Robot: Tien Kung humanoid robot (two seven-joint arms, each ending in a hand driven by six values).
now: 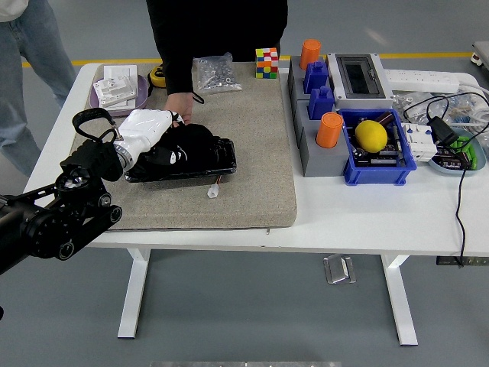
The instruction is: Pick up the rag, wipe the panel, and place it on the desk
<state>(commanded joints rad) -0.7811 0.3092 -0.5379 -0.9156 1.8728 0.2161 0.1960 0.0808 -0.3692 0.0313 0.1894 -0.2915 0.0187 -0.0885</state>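
1. One arm worked: the left arm (53, 218) came in from the lower left and reached up and rightward over the desk's (359, 214) near-left part, forearm low over the mat (252, 153).
2. Its left hand (145, 130), white-shelled, lay palm down on the rag (191, 141), a dark bundle pressed onto the black panel (218, 162).
3. The fingers were curled down into the rag and appeared to grip it; the fingertips themselves were hidden in the cloth.
4. The panel lay flat across the middle of the mat, its long side roughly parallel to the desk's near edge, with a small white connector (213, 192) just beside its near edge.
5. A person (218, 30) stood at the far side; the person's hand (177, 105) rested on the mat, touching or just beside the robot's hand and the panel's far edge.
6. Open mat lay to the right of the panel and along the near strip; a bag of parts (215, 73) and a cube (267, 62) sat at the mat's far edge.
7. Right of the mat, grey and blue bins (378, 153) crowded the desk.
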